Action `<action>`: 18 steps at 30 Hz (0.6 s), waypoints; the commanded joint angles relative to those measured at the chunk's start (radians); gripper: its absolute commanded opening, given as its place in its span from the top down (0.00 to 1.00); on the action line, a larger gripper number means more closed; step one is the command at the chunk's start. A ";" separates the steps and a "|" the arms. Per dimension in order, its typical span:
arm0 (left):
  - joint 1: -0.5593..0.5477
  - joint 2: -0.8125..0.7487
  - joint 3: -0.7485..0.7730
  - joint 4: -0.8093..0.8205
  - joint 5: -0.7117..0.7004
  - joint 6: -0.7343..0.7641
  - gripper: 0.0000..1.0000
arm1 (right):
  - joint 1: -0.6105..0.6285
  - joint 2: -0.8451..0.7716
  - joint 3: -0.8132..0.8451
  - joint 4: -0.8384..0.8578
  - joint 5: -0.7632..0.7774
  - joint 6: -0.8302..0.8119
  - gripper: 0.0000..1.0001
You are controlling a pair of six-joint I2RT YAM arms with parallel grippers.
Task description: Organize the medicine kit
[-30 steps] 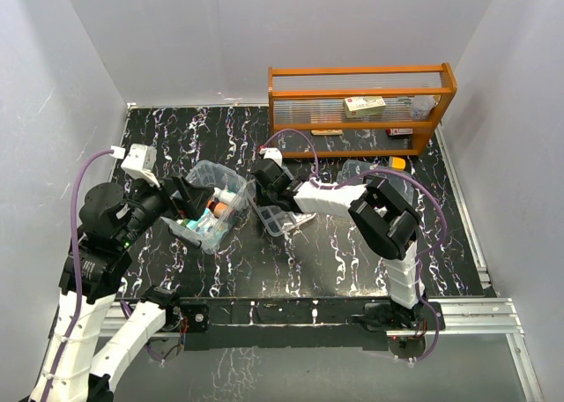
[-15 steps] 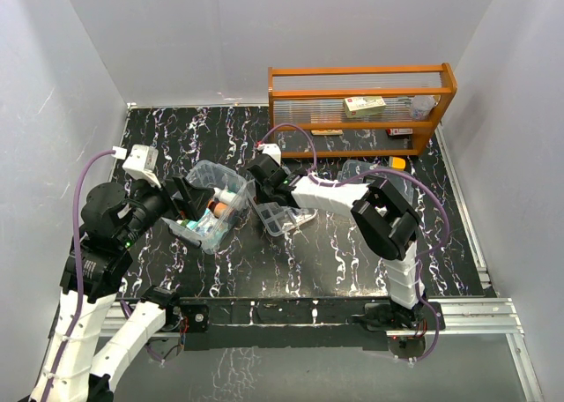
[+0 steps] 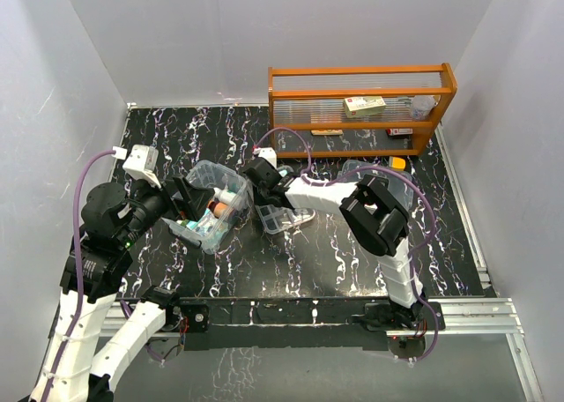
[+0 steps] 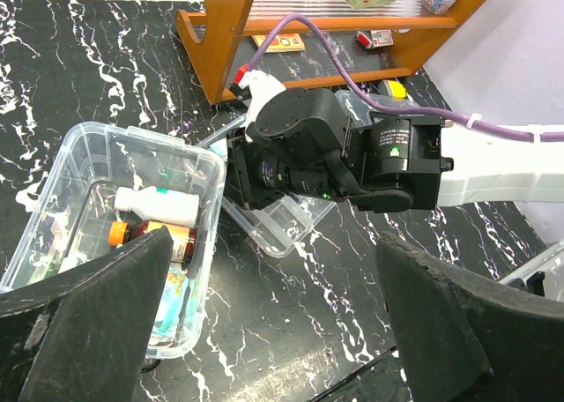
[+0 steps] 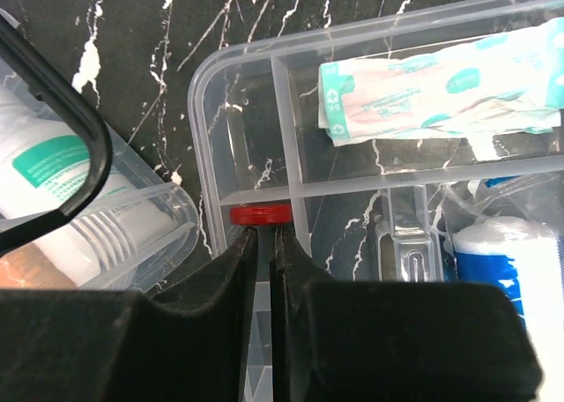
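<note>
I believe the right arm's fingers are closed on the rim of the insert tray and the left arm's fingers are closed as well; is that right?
Not quite: the left arm's fingers stand wide open, not closed, as the left wrist view shows. The right arm's fingers are indeed closed on the rim of the insert tray.

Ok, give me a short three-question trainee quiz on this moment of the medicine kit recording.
1. True or false: the left hand is closed on a bottle.
2. Pick one: the right hand pinches A) a bottle, B) the insert tray, C) the orange rack.
3. Fill in: the white bottle lies inside the clear ___.
Key: 1 false, it hangs wide open. 2 B. 3 box.
</note>
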 commanded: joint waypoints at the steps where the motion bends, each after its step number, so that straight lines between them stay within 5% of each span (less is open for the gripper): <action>1: -0.005 -0.005 -0.005 0.003 -0.006 0.010 0.01 | 0.004 0.005 0.049 0.010 0.029 -0.003 0.90; 18: -0.004 -0.016 -0.016 0.002 -0.006 0.008 0.01 | 0.003 -0.065 0.007 -0.038 -0.015 -0.044 0.87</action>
